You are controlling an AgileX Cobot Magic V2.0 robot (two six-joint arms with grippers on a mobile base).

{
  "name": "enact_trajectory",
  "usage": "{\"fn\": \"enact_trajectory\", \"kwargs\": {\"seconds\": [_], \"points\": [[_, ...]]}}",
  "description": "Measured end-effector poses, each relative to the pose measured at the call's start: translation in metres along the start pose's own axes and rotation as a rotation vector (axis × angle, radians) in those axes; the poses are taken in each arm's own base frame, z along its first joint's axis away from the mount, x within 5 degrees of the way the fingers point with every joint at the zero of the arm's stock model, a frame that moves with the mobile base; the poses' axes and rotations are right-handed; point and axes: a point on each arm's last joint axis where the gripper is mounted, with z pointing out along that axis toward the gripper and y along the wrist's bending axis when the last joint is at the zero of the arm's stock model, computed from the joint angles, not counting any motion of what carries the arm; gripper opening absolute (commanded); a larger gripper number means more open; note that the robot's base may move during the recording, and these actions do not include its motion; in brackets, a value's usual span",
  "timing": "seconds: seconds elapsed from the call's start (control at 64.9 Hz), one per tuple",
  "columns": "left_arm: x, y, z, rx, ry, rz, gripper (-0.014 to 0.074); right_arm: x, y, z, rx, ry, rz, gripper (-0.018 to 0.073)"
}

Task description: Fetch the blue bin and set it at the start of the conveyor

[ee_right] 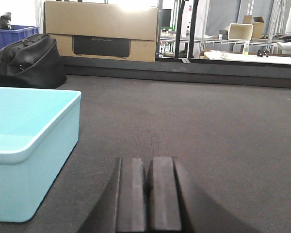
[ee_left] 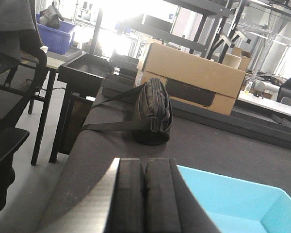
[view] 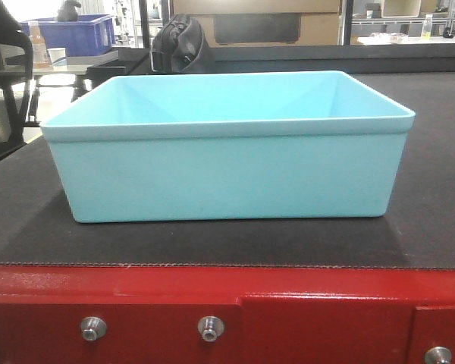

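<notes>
The pale aqua-blue bin (view: 227,152) rests upright on the black belt of the conveyor start (view: 440,212), just behind its red frame edge (view: 227,303) with silver bolts. No gripper shows in the front view. In the left wrist view my left gripper (ee_left: 144,165) is shut with nothing between its pads, just left of the blue bin (ee_left: 242,204). In the right wrist view my right gripper (ee_right: 149,162) is also shut and empty, low over the belt (ee_right: 208,126), with the blue bin (ee_right: 29,136) to its left and apart from it.
A black shoulder bag (ee_left: 153,114) lies on the belt behind the bin. Cardboard boxes (ee_left: 194,77) stand beyond the belt's far edge. A dark blue crate (ee_left: 56,36) sits on a table at the far left, near a black chair (ee_left: 9,97).
</notes>
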Motion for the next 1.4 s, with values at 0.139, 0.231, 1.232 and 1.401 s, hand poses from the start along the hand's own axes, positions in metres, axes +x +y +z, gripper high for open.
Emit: {"fn": "enact_trajectory", "kwargs": {"seconds": [0.139,0.231,1.232,1.401], "points": [[0.0,0.0,0.0,0.0,0.0,0.0,-0.0111,0.0,0.0,0.0,0.0,0.0,0.0,-0.0167],[0.0,0.0,0.0,0.0,0.0,0.0,-0.0111,0.0,0.0,0.0,0.0,-0.001,0.0,-0.0167],[0.086,0.021,-0.013,0.015,-0.062,0.287,-0.0111,0.0,0.0,0.0,0.0,-0.002,0.0,-0.0167],[0.119,0.036,-0.016,-0.072,-0.037,0.317,-0.0111,0.0,0.0,0.0,0.0,-0.002,0.0,-0.0167]]}}
